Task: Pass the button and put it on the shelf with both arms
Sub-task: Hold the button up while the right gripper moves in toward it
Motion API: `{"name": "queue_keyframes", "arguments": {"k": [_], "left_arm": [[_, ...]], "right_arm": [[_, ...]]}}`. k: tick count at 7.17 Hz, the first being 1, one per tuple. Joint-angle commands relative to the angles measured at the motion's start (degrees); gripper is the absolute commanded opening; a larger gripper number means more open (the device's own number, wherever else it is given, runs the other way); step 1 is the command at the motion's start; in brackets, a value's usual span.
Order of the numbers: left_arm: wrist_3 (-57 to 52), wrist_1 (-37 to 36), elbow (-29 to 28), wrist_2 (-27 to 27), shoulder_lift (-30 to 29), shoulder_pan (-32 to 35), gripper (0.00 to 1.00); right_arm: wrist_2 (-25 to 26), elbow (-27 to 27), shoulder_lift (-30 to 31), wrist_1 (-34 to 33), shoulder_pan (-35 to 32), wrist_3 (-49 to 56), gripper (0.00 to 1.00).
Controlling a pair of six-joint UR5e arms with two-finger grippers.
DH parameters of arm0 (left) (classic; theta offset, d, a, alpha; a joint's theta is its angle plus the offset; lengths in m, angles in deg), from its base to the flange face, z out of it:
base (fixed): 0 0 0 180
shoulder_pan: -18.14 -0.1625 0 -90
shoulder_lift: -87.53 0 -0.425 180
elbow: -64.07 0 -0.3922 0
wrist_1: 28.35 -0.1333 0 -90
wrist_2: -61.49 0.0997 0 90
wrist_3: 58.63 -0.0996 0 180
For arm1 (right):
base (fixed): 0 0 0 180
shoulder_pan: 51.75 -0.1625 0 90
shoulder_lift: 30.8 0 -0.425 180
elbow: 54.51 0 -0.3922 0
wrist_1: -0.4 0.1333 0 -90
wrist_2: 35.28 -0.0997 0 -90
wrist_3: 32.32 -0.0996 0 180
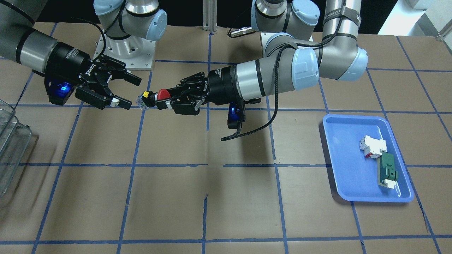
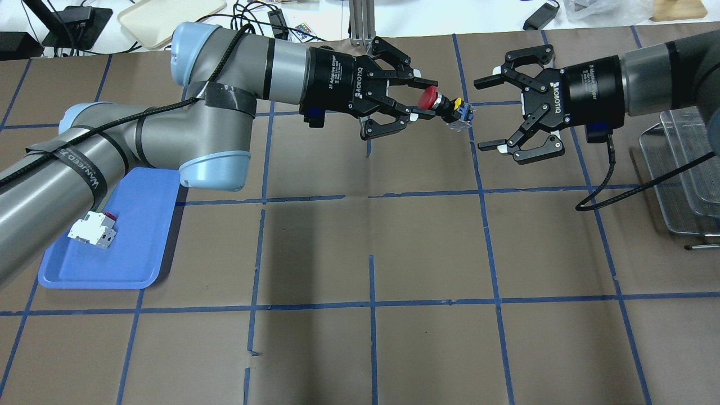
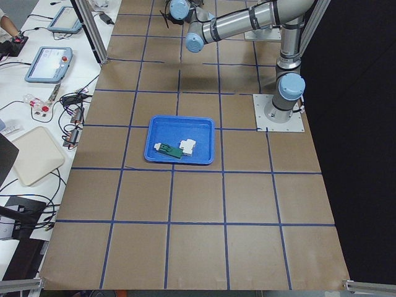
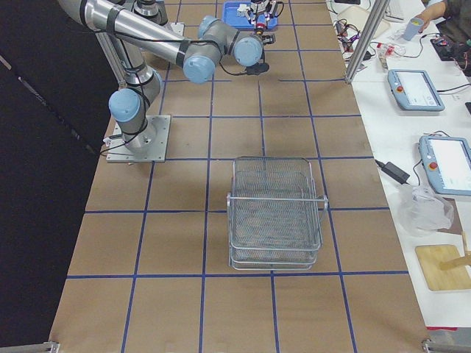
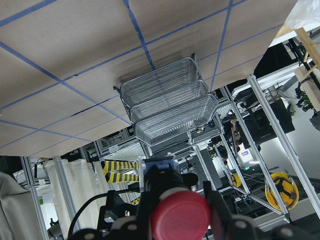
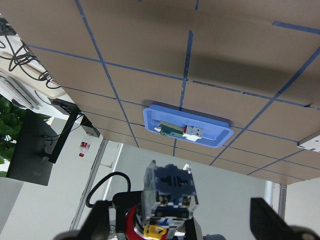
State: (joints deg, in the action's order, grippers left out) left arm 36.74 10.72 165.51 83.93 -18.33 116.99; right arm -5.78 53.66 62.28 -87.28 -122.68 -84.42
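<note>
The button (image 1: pixel 155 96), with a red cap, a black body, a yellow mark and a greyish-blue base, is held in the air over the table's far middle. My left gripper (image 1: pixel 168 100) is shut on it by the cap end, base pointing outward; this also shows in the overhead view (image 2: pixel 419 101). My right gripper (image 1: pixel 130 92) is open, its fingertips just short of the button's base (image 2: pixel 461 115) and not touching it. The right wrist view shows the base (image 6: pixel 170 192) close up between the spread fingers. The wire shelf (image 2: pixel 680 169) stands on the robot's right.
A blue tray (image 1: pixel 346 158) on the robot's left holds a white block component (image 1: pixel 372 144) and a green flat component (image 1: pixel 387 171). A black cable (image 1: pixel 254 128) hangs under my left wrist. Blue tape lines grid the brown table.
</note>
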Motion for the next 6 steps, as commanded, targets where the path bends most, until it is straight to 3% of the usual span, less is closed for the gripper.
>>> {"name": "queue_keyframes", "arguments": {"k": [1,6], "left_arm": [[2.5,-1.9,0.0,0.3,-0.4,0.0,0.00],[4.0,-2.0,-0.9,0.2,-0.2,0.0,0.00]], "right_arm": [[0.2,-0.1,-1.2,0.1,0.0,-0.2,1.00],[0.0,-0.1,-1.3,-1.0,-2.8,-3.8,1.00]]}}
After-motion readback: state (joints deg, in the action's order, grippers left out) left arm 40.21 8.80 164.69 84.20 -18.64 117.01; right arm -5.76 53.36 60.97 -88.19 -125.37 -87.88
